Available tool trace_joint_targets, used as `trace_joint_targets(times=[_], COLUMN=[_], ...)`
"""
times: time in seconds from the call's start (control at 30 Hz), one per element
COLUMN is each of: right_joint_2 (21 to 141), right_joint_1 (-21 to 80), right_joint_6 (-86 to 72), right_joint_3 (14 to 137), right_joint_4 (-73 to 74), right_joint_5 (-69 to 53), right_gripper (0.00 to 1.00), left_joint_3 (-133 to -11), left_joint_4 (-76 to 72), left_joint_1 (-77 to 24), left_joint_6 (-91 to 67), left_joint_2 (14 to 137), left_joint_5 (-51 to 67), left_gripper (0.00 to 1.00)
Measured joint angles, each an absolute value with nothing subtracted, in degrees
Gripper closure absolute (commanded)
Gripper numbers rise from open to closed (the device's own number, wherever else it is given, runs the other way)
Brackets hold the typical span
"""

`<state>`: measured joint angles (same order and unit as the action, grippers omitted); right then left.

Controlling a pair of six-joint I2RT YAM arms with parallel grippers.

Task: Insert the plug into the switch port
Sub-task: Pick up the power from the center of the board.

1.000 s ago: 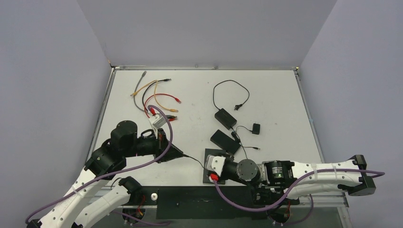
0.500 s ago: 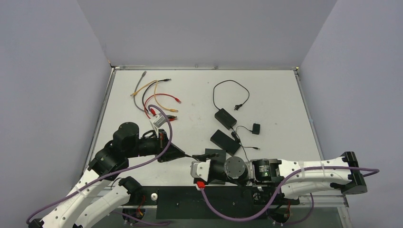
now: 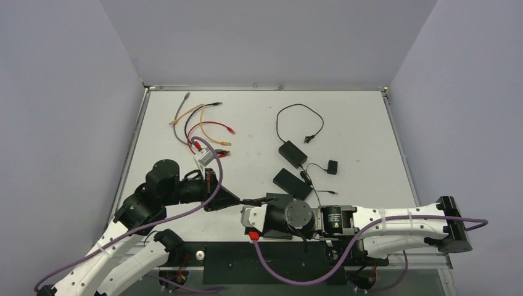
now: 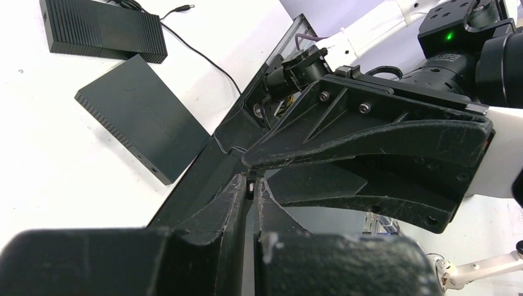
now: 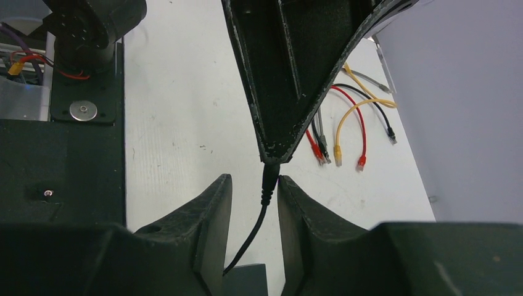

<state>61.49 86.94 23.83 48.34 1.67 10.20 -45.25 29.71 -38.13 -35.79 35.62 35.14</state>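
Observation:
My left gripper is shut on the metal tip of the black plug, holding it above the table in front of the arms. The plug's thin cable hangs down from it. My right gripper faces the left one and stands open around the plug's ribbed sleeve; the plug lies close against its right finger, with a gap on the other side. In the top view both grippers meet near the plug. The switch, a flat black box, lies on the table below them, with small ports on its side.
A black power adapter with its looped cord lies behind the switch. A bundle of coloured patch cables sits at the back left. The switch lies under the right wrist.
My right arm has swung left to the left gripper, and its jaws have narrowed around the plug. The left gripper has held still, shut on the plug tip.

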Motion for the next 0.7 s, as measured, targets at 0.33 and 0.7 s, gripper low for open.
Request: trace_joint_targets(times=[0.33,0.7], right_joint_2=[61.49,61.49], right_joint_1=[86.56,86.15], right_joint_6=[23.75,23.44], right_joint_3=[48.34,48.34], right_joint_4=[0.40,-0.03], right_joint_5=[10.26,10.39], right_gripper=[0.85,1.00], left_joint_3=[-45.25,-45.25], left_joint_4=[29.74,29.76], left_joint_1=[-38.13,-37.93], left_joint_6=[-35.75,-35.73], left_joint_2=[35.53,35.24], left_joint_5=[35.51,35.90], left_gripper=[1.00,1.00])
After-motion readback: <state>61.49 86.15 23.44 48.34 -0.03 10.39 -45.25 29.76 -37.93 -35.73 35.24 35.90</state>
